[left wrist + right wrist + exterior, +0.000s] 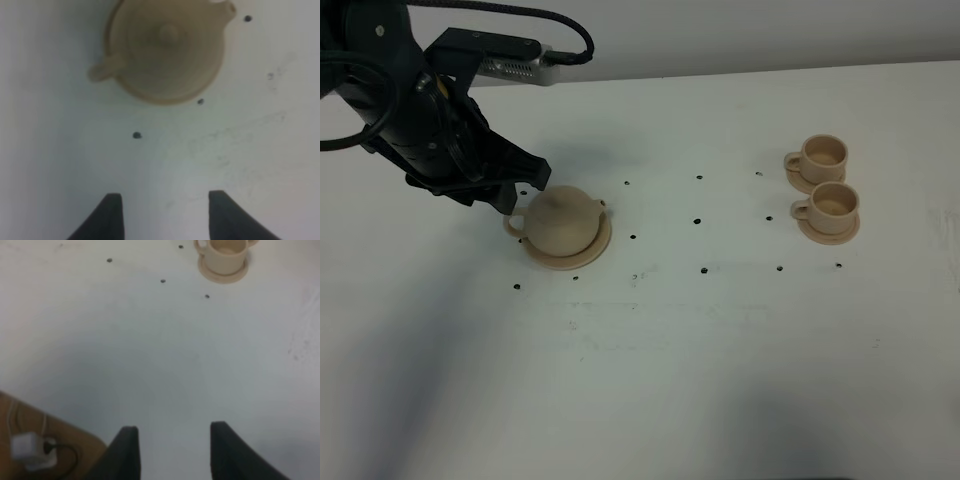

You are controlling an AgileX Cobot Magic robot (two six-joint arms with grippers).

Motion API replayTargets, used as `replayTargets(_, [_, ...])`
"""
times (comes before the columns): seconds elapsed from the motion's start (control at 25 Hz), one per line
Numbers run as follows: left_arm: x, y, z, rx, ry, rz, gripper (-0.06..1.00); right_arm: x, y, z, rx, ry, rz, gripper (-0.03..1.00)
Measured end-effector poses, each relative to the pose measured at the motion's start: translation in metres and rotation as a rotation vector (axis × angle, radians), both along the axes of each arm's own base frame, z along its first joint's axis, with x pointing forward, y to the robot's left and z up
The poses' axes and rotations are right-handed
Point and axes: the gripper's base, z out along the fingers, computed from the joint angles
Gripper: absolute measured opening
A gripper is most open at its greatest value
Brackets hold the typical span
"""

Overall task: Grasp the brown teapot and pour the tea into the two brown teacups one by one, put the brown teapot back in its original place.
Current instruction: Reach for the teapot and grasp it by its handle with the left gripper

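The brown teapot (563, 222) stands on its wide tan saucer (572, 264) at the left of the table, handle (515, 226) toward my left arm. My left gripper (512, 200) hovers just behind and to the left of the pot, open and empty. In the left wrist view the teapot (167, 50) lies ahead of the spread gripper (165, 215), well apart from it. The two brown teacups (823, 154) (832, 203) sit on small saucers at the right. My right gripper (172, 455) is open and empty, with one teacup (225, 252) far ahead of it.
Small dark holes (700, 221) dot the white table (720, 350). In the right wrist view the table's edge shows a brown floor with a white plug and cable (30, 450) below. The right arm is out of the exterior high view.
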Motion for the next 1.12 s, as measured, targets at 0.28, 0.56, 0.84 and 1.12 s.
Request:
replayTargets(0.28, [0.018, -0.003, -0.016, 0.063, 0.042, 0.003, 0.42, -0.004, 0.001, -0.001, 0.027, 0.016, 0.010, 0.33])
replayTargets(0.56, [0.046, -0.004, -0.035, 0.200, 0.126, 0.023, 0.42, -0.005, 0.001, -0.001, 0.029, 0.020, 0.009, 0.33])
replayTargets(0.84, [0.066, -0.009, -0.031, 0.211, 0.071, 0.028, 0.42, -0.003, 0.000, -0.001, 0.046, 0.020, -0.133, 0.33])
replayTargets(1.12, [0.077, -0.014, -0.032, 0.165, -0.031, 0.018, 0.42, -0.002, -0.004, -0.001, 0.052, 0.001, -0.308, 0.33])
